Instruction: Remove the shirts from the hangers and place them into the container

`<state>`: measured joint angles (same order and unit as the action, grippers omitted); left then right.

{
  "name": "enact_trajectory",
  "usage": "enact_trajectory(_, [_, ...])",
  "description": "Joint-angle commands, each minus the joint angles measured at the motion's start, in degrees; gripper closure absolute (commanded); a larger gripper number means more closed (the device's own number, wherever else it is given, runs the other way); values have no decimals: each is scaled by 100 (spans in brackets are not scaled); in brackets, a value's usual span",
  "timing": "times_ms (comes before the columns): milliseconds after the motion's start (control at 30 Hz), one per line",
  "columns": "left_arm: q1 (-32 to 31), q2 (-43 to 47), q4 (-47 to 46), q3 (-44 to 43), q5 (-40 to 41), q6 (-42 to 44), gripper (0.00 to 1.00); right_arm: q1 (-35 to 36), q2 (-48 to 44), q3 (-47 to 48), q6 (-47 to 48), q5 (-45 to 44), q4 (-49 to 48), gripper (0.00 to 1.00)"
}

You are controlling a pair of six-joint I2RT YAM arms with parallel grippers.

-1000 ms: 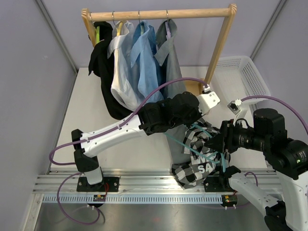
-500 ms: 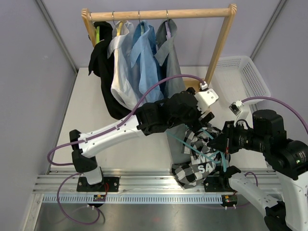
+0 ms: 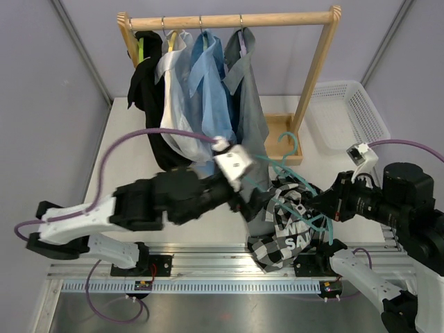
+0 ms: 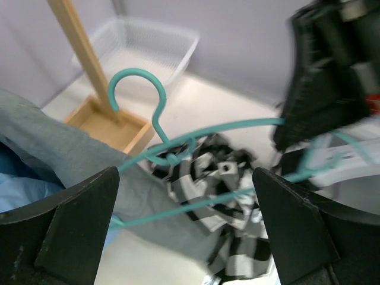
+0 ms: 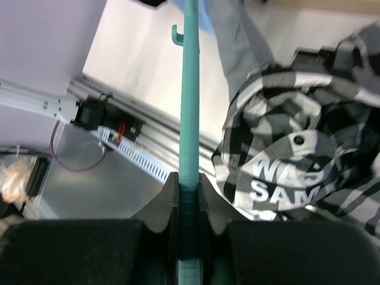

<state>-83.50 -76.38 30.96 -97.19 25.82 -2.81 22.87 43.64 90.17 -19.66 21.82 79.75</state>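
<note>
Left claw (image 4: 185,231) withdrew, wide open; right claw (image 5: 190,196) pinches the one teal hanger (image 5: 190,119)

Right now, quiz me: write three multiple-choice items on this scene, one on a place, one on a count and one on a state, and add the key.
1. Where is the checked shirt?
A. On the rail
B. In the basket
C. Crumpled on the table, near its front edge

2. How many shirts hang from the wooden rail?
A. Two
B. Four
C. Six

3. The jaws of the right gripper are:
A. Wide open
B. Shut on the teal hanger
C. Shut on a grey sleeve

Key:
1 C: it lies heaped low at the front.
2 B: black, white, light blue and grey hang there.
3 B: the wrist view shows the bar pinched between them.
</note>
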Motion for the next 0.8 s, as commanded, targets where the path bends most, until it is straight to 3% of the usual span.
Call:
enact_trajectory(0, [-491, 1483, -1223, 498, 731, -61, 1, 15, 13, 719, 155, -546, 321, 100])
enact_trajectory(100, [-579, 2291, -1461, 1060, 845, -343, 1, 33, 30, 1353, 68, -749, 445, 100])
enact_trajectory(233, [-597, 2724, -1216, 1404, 1065, -632, 1, 24, 137, 2082, -3, -1303, 806, 100])
enact_trajectory(533, [-597, 2479, -872, 1554, 1109, -879, 1, 24, -321, 2558, -169, -1549, 261, 100])
enact_trajectory(767, [-597, 2461, -749, 1659, 1170, -1072, 1, 15, -224, 2330, -275, -2752, 226, 100])
